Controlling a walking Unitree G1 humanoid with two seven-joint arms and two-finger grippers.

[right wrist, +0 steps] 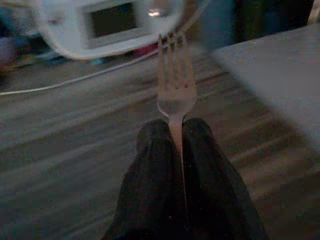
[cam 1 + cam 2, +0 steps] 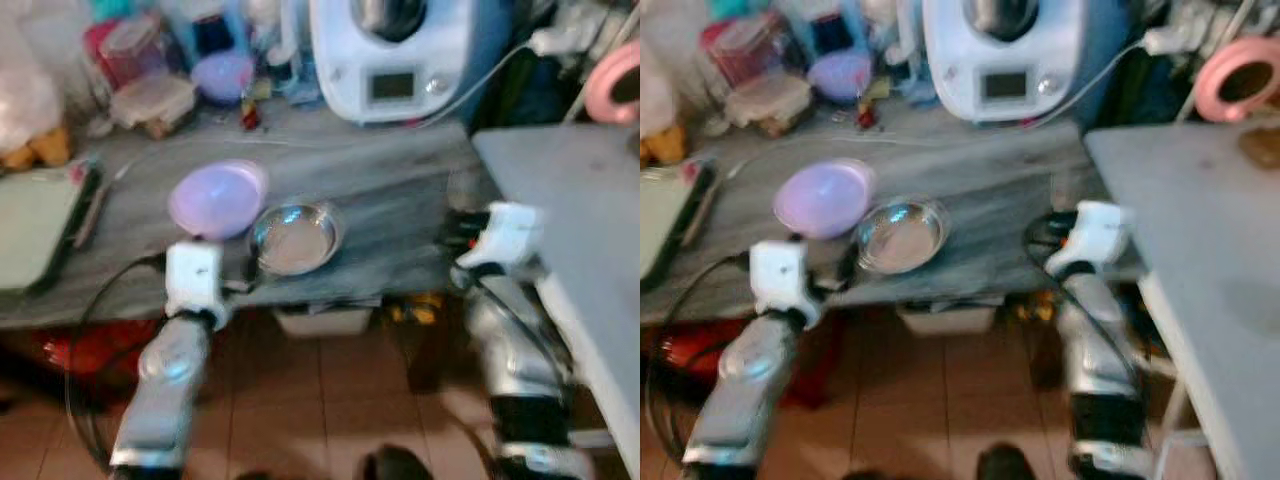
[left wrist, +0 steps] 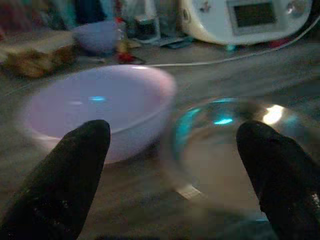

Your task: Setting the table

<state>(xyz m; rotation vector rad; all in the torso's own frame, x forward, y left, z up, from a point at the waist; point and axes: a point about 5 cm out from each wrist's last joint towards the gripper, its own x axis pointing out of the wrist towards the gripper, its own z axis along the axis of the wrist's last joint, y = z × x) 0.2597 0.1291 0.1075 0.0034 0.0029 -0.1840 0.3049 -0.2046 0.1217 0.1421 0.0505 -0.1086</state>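
Between the two spread black fingers of the left gripper, nothing is held; just beyond them a metal bowl and a lilac bowl are seen touching on the grey tabletop, and the left arm is judged the nearer for either. A fork is clamped by its handle in the closed right gripper, tines pointing away along the fingers. A white kitchen machine is set behind, and a pale table lies to the right.
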